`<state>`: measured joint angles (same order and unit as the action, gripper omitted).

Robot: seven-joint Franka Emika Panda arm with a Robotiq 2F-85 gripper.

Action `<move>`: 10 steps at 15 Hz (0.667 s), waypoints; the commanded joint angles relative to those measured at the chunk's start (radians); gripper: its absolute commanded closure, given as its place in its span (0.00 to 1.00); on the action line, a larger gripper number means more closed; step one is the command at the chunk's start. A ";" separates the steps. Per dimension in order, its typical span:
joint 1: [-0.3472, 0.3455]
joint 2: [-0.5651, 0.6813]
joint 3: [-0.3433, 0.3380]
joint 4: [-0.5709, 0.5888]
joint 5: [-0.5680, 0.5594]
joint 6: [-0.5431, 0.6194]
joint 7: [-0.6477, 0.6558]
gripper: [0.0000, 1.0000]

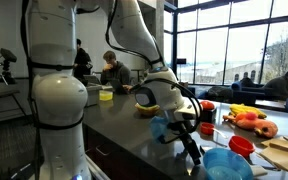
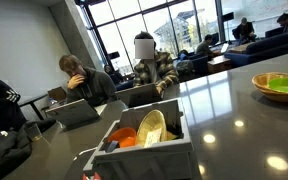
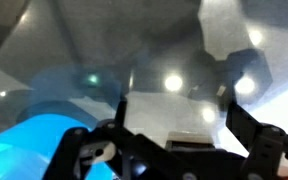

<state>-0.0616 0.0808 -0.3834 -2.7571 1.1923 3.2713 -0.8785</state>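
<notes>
In an exterior view my gripper (image 1: 192, 148) hangs over the dark glossy counter (image 1: 134, 135), pointing down. A blue bowl (image 1: 227, 165) lies just beside it toward the front edge, and a smaller blue object (image 1: 162, 127) sits on its other side. The wrist view shows both black fingers (image 3: 246, 125) spread wide, so the gripper (image 3: 176, 106) is open with mostly bare reflective counter (image 3: 174, 50) between them. The blue bowl (image 3: 34, 148) fills the lower left of that view, apart from the fingers. Nothing is held.
A red cup (image 1: 241, 146), orange and yellow toy food (image 1: 252, 121) and a wooden board (image 1: 284, 150) lie past the bowl. A yellow-green bowl (image 1: 106, 95) (image 2: 279, 85) sits farther along. A grey bin (image 2: 149, 150) holds orange and yellow dishes. People sit at tables behind.
</notes>
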 commanded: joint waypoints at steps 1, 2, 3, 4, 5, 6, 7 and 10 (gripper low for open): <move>0.106 0.020 0.088 -0.037 0.015 0.055 -0.020 0.00; 0.123 0.038 0.122 -0.024 0.033 0.080 -0.028 0.00; 0.157 0.034 0.147 -0.025 0.072 0.099 -0.061 0.00; 0.196 0.037 0.172 -0.023 0.115 0.135 -0.093 0.00; 0.232 0.035 0.196 -0.020 0.165 0.157 -0.137 0.00; 0.262 0.026 0.215 -0.017 0.211 0.176 -0.189 0.00; 0.283 -0.024 0.234 -0.015 0.263 0.158 -0.241 0.00; 0.329 -0.184 0.280 -0.058 0.334 0.122 -0.231 0.00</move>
<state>0.2321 0.0629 -0.1369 -2.7687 1.4436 3.4412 -1.0566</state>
